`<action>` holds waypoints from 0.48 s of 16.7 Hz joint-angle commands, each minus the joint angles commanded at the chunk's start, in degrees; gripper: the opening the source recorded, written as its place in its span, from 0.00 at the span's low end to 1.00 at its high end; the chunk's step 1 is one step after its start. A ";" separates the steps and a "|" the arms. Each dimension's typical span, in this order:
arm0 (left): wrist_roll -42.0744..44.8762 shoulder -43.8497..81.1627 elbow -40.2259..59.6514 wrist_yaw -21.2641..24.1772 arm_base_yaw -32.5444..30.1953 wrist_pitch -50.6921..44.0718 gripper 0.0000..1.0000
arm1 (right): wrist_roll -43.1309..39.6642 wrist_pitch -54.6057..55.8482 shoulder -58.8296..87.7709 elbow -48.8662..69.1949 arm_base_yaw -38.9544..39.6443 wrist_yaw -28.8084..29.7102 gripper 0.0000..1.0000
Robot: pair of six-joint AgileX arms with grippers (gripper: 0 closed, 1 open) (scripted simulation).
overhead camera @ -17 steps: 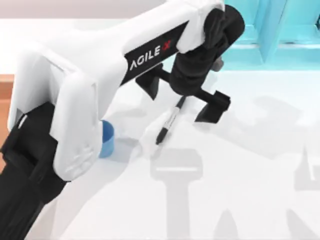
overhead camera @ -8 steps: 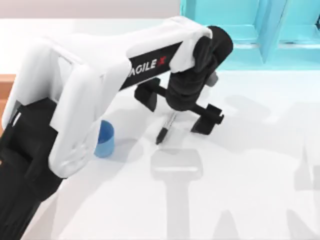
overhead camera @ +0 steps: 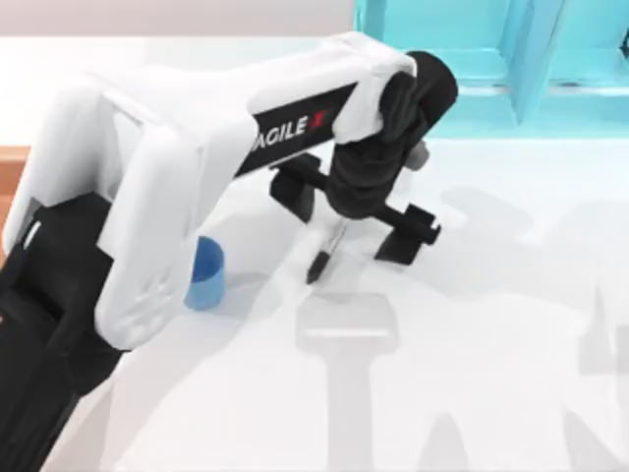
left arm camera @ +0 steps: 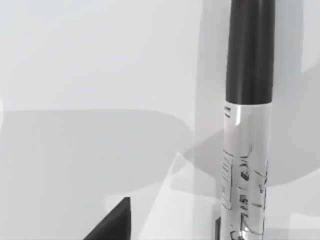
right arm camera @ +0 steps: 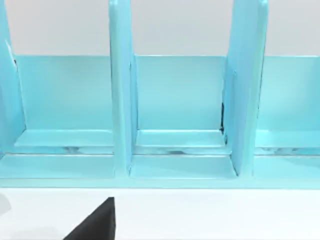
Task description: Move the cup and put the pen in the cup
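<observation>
Now, left hand [overhead camera: 356, 208] astride pen [overhead camera: 322, 254]

The left gripper [overhead camera: 356, 218] has come down over the pen [overhead camera: 324, 253].

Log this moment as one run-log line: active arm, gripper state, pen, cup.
arm: left | left gripper: open, straddling pen | pen: flat on table, not gripped | cup: upright, at pen's left, apart | right arm: faces turquoise shelf
</observation>
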 joint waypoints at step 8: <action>0.00 0.00 0.00 0.00 0.00 0.00 0.10 | 0.00 0.00 0.00 0.00 0.00 0.00 1.00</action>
